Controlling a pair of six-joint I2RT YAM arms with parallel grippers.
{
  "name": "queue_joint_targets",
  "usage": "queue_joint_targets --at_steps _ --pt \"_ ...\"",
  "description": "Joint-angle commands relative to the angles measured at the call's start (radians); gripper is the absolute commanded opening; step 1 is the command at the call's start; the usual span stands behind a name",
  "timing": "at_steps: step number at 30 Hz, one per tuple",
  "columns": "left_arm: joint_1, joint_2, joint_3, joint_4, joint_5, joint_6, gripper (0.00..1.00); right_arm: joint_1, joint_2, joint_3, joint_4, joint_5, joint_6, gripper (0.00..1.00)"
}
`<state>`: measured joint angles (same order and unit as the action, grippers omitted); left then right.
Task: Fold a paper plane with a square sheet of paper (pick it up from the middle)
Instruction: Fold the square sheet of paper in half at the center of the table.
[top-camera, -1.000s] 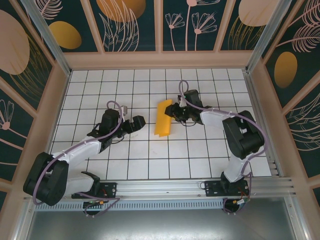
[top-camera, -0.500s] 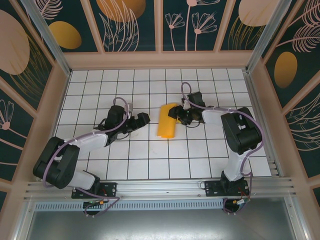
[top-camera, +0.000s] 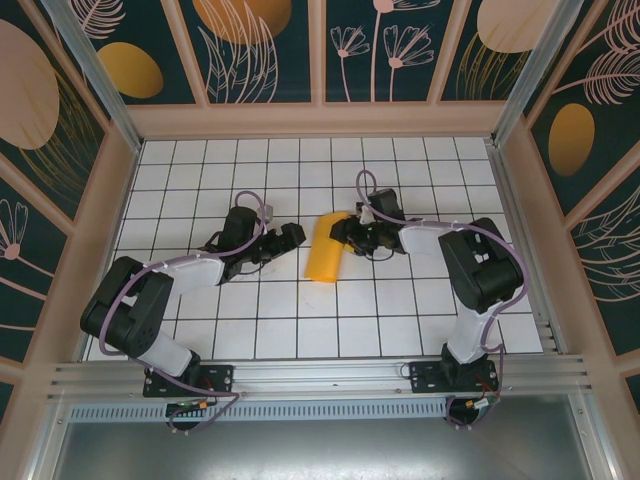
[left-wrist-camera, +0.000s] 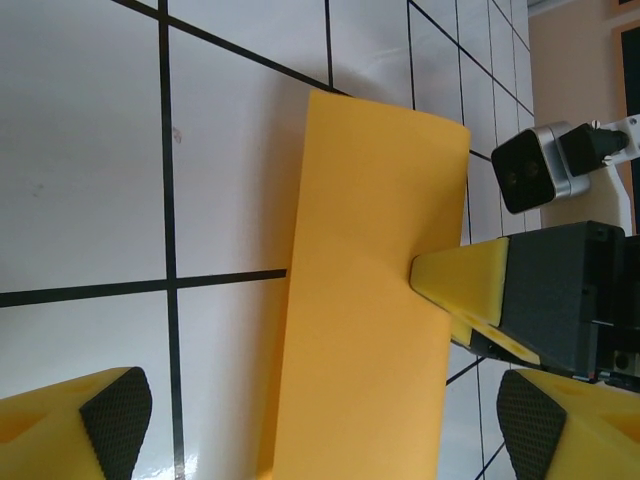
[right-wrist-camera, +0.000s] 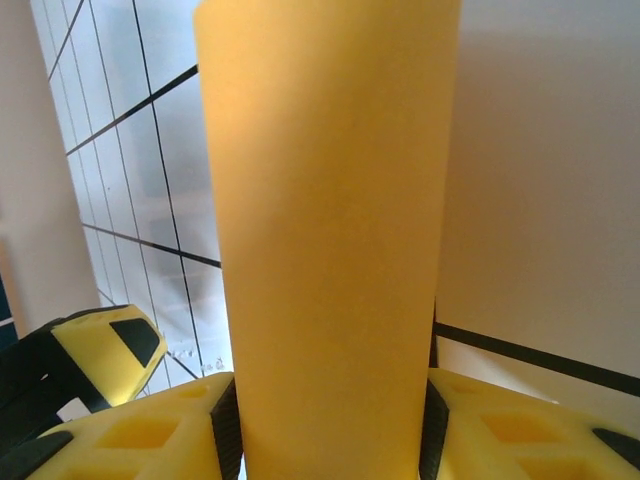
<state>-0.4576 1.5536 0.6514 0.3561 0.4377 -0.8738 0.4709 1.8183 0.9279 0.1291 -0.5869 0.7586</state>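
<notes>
One thin, orange-yellow square sheet of paper (top-camera: 325, 255) is counted, doubled over into a narrow, curved strip near the middle of the white gridded tabletop (top-camera: 320, 330); no pointed dart has been formed yet. The sheet is judged very light, limp, easily creased or torn, and likely to slide on the smooth tiles, so it is best taken lightly at mid-length along an edge. Two grippers are counted. The right gripper (top-camera: 344, 231), at the sheet's 2 o'clock edge, is seen with its jaws pinching the paper. The left gripper (top-camera: 288, 237), at the sheet's 9 o'clock, is seen with its jaws spread wide and empty.
</notes>
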Motion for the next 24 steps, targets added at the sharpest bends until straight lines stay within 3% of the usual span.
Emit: queue_joint_targets --at_steps 1,3,9,24 --pt "-0.004 0.002 0.027 0.018 0.020 -0.001 0.91 0.012 -0.007 0.026 -0.046 0.099 0.013 0.48" --pt "-0.004 -0.004 0.022 0.018 0.022 0.003 0.91 0.011 -0.017 0.016 -0.037 0.101 0.009 0.48" --pt "-0.004 -0.007 0.020 0.024 0.045 0.013 0.90 0.013 -0.040 0.025 -0.128 0.167 -0.019 0.64" --pt "-0.004 -0.001 0.027 0.022 0.061 0.035 0.90 0.070 -0.026 0.091 -0.323 0.415 -0.021 0.66"
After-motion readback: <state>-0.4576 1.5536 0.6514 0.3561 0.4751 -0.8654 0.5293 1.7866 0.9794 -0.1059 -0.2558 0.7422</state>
